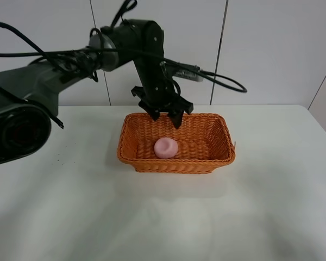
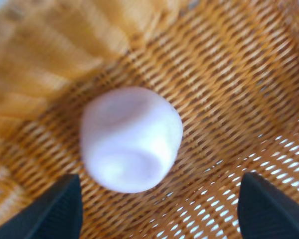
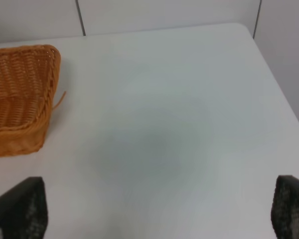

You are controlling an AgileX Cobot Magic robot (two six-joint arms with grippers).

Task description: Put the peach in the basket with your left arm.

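The pale-pink peach (image 1: 165, 147) lies on the floor of the orange wicker basket (image 1: 220, 128), left of its middle. In the left wrist view the peach (image 2: 130, 139) fills the centre, resting on the basket's weave (image 2: 239, 89). My left gripper (image 1: 165, 116) hangs open above the basket's back rim, above the peach and apart from it. Its dark fingertips (image 2: 57, 211) stand wide on either side of the peach. My right gripper (image 3: 159, 211) is open over bare table; its arm is out of the exterior view.
The white table (image 1: 271, 206) spreads around the basket. The basket's end (image 3: 25, 99) shows in the right wrist view, well away from the right gripper. A white wall stands behind. The table's right edge (image 3: 284, 94) is near.
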